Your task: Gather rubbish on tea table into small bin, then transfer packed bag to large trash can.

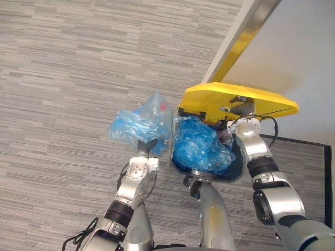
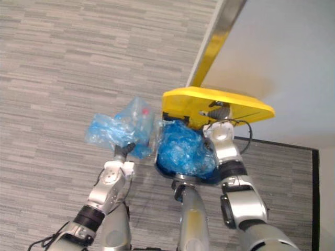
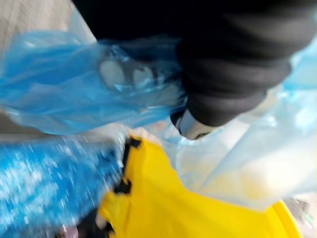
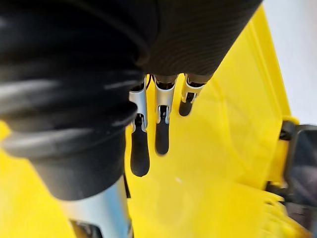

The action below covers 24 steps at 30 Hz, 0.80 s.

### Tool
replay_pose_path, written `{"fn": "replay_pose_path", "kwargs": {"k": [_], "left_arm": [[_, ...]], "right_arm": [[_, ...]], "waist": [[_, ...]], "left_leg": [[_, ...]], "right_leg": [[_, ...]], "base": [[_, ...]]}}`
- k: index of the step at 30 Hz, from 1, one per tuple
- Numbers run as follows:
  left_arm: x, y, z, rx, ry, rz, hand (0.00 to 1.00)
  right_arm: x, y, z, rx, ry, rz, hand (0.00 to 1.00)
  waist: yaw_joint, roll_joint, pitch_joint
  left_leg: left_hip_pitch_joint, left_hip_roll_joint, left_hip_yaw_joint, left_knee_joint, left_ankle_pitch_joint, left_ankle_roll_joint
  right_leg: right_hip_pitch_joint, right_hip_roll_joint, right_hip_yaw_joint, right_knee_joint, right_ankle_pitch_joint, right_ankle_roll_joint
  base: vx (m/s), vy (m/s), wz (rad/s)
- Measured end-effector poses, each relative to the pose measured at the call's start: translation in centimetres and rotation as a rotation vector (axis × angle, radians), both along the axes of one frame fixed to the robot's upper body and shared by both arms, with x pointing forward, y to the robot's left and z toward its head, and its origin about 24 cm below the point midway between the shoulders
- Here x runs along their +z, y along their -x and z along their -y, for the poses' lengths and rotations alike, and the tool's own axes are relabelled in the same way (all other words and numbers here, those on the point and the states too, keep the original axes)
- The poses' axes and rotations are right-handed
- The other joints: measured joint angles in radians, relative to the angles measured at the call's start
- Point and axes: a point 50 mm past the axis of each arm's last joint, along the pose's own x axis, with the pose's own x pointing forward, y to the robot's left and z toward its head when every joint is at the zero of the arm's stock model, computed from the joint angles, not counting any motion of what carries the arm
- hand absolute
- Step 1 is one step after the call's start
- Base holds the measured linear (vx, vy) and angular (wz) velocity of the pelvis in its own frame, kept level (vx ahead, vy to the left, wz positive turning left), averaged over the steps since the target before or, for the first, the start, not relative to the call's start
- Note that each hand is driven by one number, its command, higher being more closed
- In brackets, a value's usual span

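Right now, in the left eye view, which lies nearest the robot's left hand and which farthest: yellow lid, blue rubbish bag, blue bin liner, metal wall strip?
1. The blue rubbish bag: gripped in the left hand.
2. The blue bin liner: just to its right.
3. The yellow lid: farther right, raised, the right hand against it.
4. The metal wall strip: far upper right.

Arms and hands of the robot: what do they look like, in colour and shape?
The left arm and right arm are silver-grey rounded segments with black bands at the joints. The left hand and right hand wear dark ribbed covers; the right hand's fingers are slim and silver with dark tips.
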Motion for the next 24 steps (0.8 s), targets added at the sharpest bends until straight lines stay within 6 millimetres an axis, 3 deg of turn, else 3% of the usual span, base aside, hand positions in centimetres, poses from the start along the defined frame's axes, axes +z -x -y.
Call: {"fn": "replay_pose_path", "kwargs": {"k": [8,13,16,19,24], "left_arm": [[5.0,2.0,6.0,-0.25,0.106,0.193,1.0],[6.6,3.5,9.6,-0.405,0.145,0.249,1.0],[7.2,3.7,10.6,-0.446,0.151,0.267,1.0],[6.8,3.0,11.3,-0.443,0.084,0.264,1.0],[2.6,0.1,10.6,-0.363,-0.098,0.088,1.0]], "right_arm": [[0.7,0.1,1.5,-0.057,-0.107,0.038,0.0],[1.1,0.0,1.5,-0.063,-0.126,0.041,0.0],[1.4,-0.2,1.2,-0.063,-0.161,0.047,0.0],[1.5,-0.3,0.9,-0.059,-0.166,0.051,0.0],[2.7,-0.6,-0.1,-0.033,-0.156,0.086,0.0]], "waist": [[-0.007,-0.001,0.0],[-0.012,-0.001,0.0],[-0.017,-0.001,0.0],[-0.02,-0.001,0.0],[-0.033,-0.003,0.001]], "left_leg": [[-0.012,0.0,-0.008,0.033,-0.013,0.0],[-0.013,0.0,-0.009,0.034,-0.012,-0.002],[-0.013,0.0,-0.006,0.034,-0.01,-0.005],[-0.014,0.0,0.001,0.032,-0.01,-0.005],[-0.022,-0.008,0.031,0.025,-0.01,-0.004]], "right_leg": [[0.002,-0.004,-0.002,0.008,0.0,0.0],[0.002,-0.004,-0.003,0.007,0.001,-0.001],[0.002,-0.003,-0.002,0.002,0.004,-0.004],[0.002,-0.001,0.002,-0.01,0.012,-0.003],[-0.019,0.005,0.026,-0.033,0.031,-0.002]], "base": [[-0.02,-0.005,0.02],[-0.01,-0.004,0.01],[0.0,0.0,0.0],[0.0,0.018,-0.06],[0.01,0.03,-0.13]]}}
